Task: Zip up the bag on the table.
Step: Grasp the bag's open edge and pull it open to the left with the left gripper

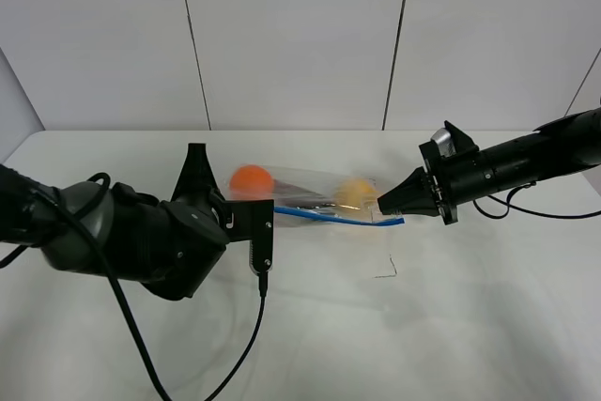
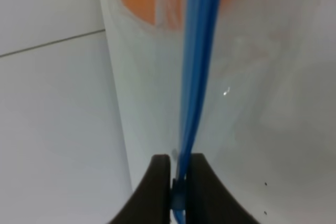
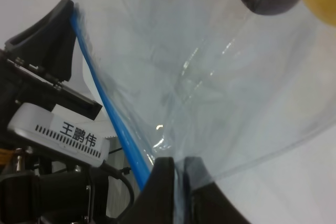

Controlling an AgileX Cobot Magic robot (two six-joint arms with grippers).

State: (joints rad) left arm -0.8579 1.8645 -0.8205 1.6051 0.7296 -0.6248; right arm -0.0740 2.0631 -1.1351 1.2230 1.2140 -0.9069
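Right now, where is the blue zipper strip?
In the exterior high view, the blue zipper strip runs along the bag's near edge, between the left tool and the right tool, the left shut on it, the right on the clear plastic beside it.

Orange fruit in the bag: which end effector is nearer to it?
Left. The left end effector grips the blue zipper strip right beside the orange fruit; the right end effector grips the clear plastic near the strip's other end, by the yellow fruit.

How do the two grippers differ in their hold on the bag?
The left gripper pinches the blue zipper strip at the bag's end by the orange fruit; the right gripper pinches the clear plastic at the end by the yellow fruit. The left gripper reaches in from the left, the right gripper from the right. Both are shut on the bag.
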